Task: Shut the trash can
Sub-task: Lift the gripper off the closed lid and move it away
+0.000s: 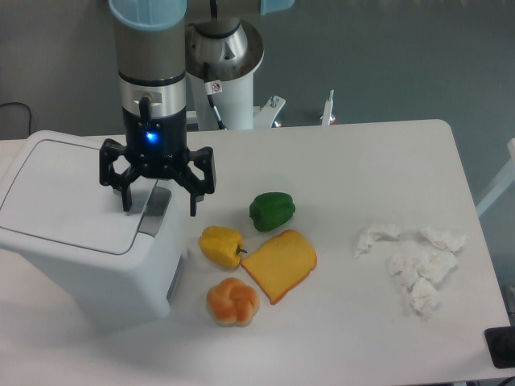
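White worktop (362, 161), trash can (88, 233) at its left end, lid looking flat.

End effector (157, 193) hangs over the right edge of the trash can, right by the grey latch (154, 211), fingers spread apart and gripping nothing. Lid seems seated flush, so I'd say the close is basically done. To finish it well I'd just give a gentle straight-down press near the latch to be sure it clicks, then lift straight up so a finger doesn't catch the lid edge. Toy foods sit right of the trash can: yellow pepper (220, 244) closest, green pepper (272, 211) further out. Keep the arm clear of them.
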